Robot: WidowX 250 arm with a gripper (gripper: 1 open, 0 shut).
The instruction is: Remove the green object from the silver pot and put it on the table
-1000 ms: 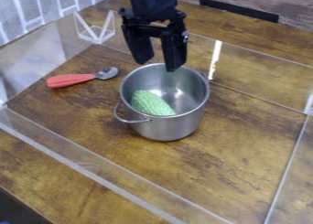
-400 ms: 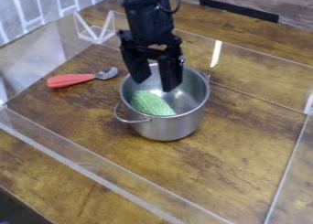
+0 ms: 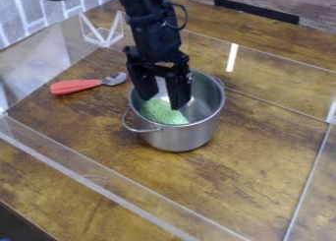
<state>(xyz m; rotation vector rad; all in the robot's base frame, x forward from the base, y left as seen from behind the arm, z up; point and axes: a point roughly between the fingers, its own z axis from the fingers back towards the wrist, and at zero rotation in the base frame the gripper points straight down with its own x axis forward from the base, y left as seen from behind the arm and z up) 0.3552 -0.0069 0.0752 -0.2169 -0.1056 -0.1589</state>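
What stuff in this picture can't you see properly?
- The green object: in the camera view, partly covered by the open gripper, so touching can't be judged.
- The silver pot: its floor is hidden by the near wall and the gripper.
- The red-handled utensil: its metal end is too small to identify.
- The arm: cut off by the top edge.

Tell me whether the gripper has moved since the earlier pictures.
Yes. The gripper has come down and slightly left toward the silver pot, its open fingers now dipping past the rim over the green object.
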